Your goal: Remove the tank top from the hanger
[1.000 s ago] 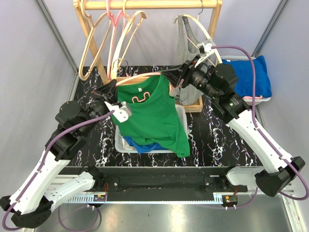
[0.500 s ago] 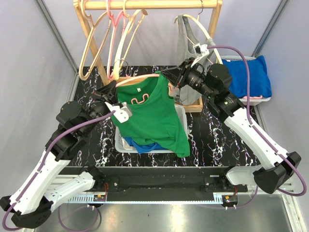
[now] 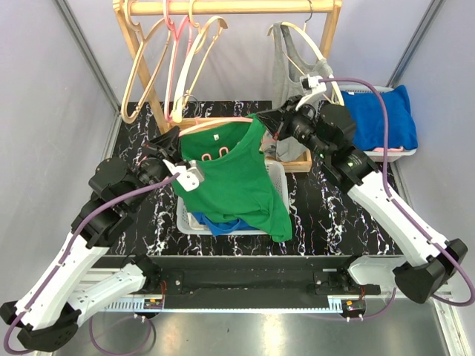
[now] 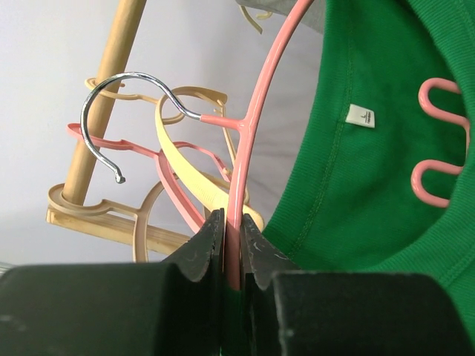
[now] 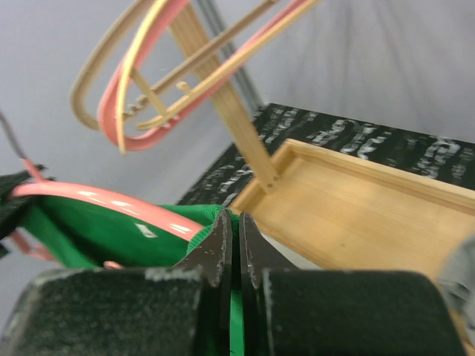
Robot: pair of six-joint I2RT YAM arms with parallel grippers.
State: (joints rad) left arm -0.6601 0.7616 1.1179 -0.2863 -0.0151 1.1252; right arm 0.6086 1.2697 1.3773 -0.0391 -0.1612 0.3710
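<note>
marbled table [image 3: 319, 211], tank top [image 3: 237, 185] pinched in right gripper [image 3: 263, 120]

You have bright, even light from above, with only soft shadows on the tabletop [image 3: 312, 215]. In your wrist views the nearest black fingers [image 4: 200, 252] are out of focus, and the pink hanger [image 5: 111, 202] shows small glare spots.
</note>
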